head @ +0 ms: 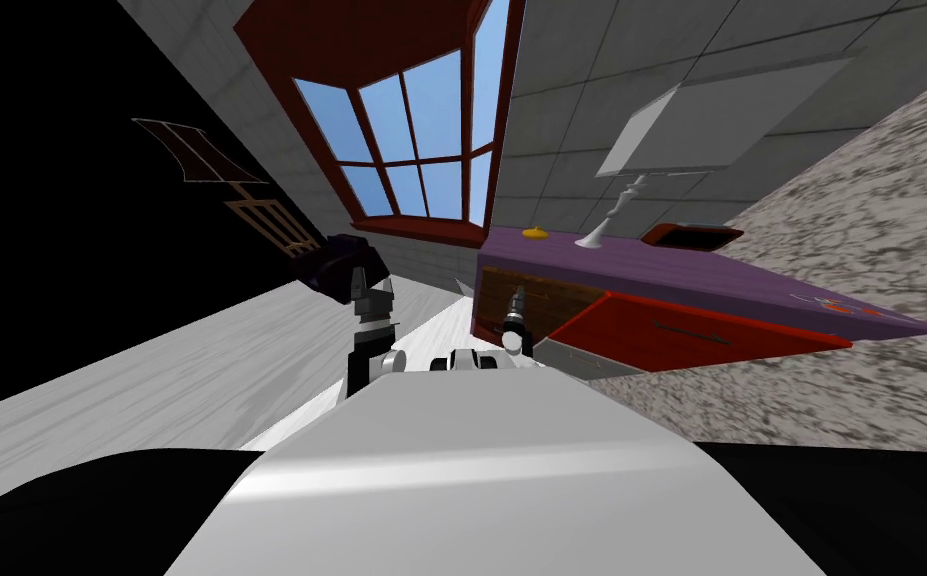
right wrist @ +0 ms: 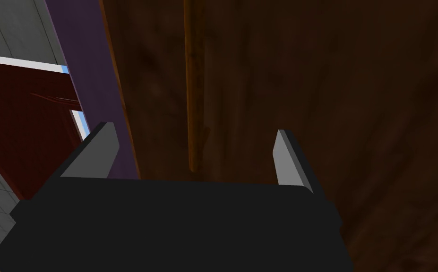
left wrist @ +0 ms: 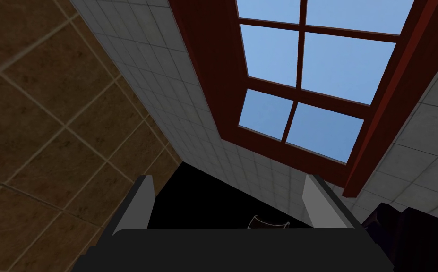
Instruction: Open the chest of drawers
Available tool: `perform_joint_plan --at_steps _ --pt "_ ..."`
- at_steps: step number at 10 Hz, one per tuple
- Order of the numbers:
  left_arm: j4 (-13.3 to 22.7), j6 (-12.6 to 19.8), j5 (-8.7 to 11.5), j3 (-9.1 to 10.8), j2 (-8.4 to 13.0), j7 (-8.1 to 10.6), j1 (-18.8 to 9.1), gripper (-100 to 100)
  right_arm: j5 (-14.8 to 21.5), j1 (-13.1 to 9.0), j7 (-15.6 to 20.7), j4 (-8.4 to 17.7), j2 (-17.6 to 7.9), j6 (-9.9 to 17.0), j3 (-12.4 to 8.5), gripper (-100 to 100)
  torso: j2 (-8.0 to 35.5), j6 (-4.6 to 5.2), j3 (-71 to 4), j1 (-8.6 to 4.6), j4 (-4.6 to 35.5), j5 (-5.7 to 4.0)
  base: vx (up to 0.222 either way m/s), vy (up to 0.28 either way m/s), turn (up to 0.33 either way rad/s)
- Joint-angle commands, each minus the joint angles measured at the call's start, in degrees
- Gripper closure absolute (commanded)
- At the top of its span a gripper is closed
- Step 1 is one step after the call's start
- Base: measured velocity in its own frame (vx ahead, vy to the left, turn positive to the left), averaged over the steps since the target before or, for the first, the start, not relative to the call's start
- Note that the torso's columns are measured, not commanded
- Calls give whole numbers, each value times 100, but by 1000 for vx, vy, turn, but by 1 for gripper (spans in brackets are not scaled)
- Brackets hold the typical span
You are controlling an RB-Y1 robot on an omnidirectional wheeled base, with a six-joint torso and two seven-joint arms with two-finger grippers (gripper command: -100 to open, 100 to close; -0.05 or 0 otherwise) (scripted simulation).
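The chest of drawers [head: 651,275] has a purple top, a dark brown wood front [head: 551,300] at its left end and a red drawer front [head: 691,335] beside it. My right gripper [head: 517,297] is held up close against the brown front. In the right wrist view its fingers [right wrist: 103,141] stand open, and a thin vertical handle [right wrist: 190,94] on the brown wood [right wrist: 331,94] runs between them, untouched. The chest's purple edge [right wrist: 90,71] lies beside one finger. My left gripper [head: 373,295] is raised beside the chest, open and holding nothing [left wrist: 228,177].
On the chest's top stand a white lamp [head: 641,150], a small yellow item [head: 535,233] and a red tray [head: 691,237]. A red-framed window [head: 411,130] is behind, with a dark purple object [head: 336,262] below it. A black area lies to the left.
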Motion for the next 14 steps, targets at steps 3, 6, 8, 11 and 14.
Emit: perform_joint_plan --at_steps 3,6,8,11,14 --pt "0 0 0 1 1 0 1 0 -54 25 -4 -49 -54 51 -71 100 -2 0 -1 -15 -1 -4 3 19 -13" --pt "0 0 0 2 2 0 1 0 168 -22 69 58 186 -141 262 100 6 4 5 -16 2 -4 -12 -78 -70" --pt "0 0 0 2 1 0 0 0 207 -70 96 92 261 -166 330 100 -2 5 -1 -4 -4 -1 -10 -47 -36" --pt "0 0 0 0 0 0 -2 0 39 -181 227 65 249 26 151 100 28 6 19 5 1 -1 -142 66 3" --pt "0 0 0 0 0 0 -2 0 -46 -206 262 74 232 119 69 100 16 5 8 2 19 11 -148 80 -4"
